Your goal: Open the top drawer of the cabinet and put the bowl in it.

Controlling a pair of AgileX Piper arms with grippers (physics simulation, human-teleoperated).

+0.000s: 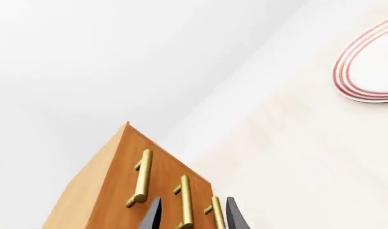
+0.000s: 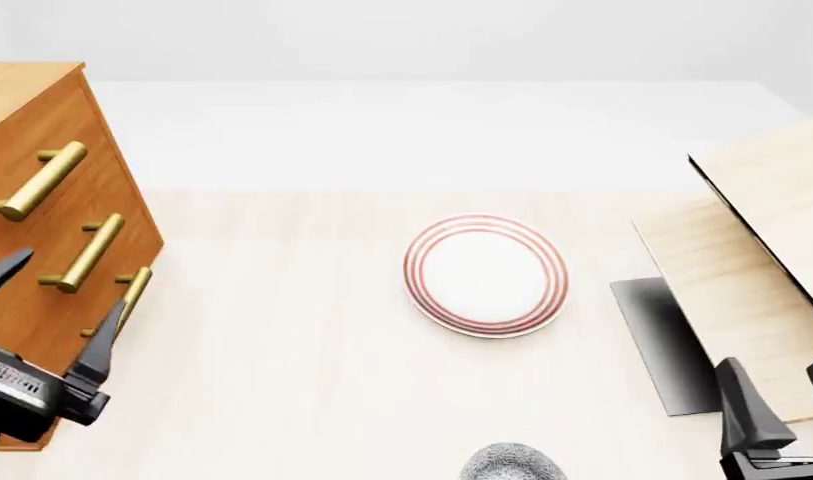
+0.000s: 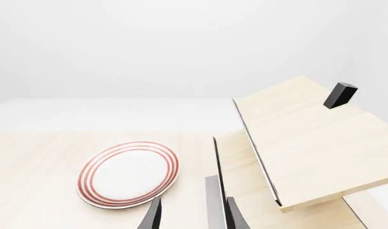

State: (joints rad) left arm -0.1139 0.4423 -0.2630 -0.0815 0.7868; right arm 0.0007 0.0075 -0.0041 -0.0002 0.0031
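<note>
Pale wood surface (image 2: 313, 380) across the whole front view. Orange-brown cabinet (image 2: 39, 200) at nine o'clock, cut by the left edge, all three drawers shut flush. Light-wood panels (image 2: 740, 270) at three o'clock, stacked at a slant, with a dark slab (image 2: 660, 340) just beside them. White plate with red rings (image 2: 486, 274) dead centre, well apart from the cabinet. Speckled bowl (image 2: 513, 464) at six o'clock, only its upper edge inside the frame.

Top drawer (image 2: 46, 150) marked by the uppermost brass handle (image 2: 35, 181), nearest the cabinet's top edge. Left gripper (image 2: 46, 310) at eight o'clock, fingers spread wide and empty, roughly level with the lowest handle (image 2: 129, 296), apart from the cabinet front. Same reading from the left wrist view: dark fingertips (image 1: 153, 214) framing the lower handles, top handle farther off.

Right gripper (image 2: 780, 400) at five o'clock, near the panels, holding nothing, fingers parted moderately in the right wrist view.

Step in hand, judged: approach to the top drawer, not yet opened. Next move likely: raise the left gripper to the top handle, straddle the bar, close, pull straight out. Bowl pickup after that.

Hidden or unclear: most of the bowl, the cabinet's left side and base, drawer interiors, both arms beyond the wrists.
</note>
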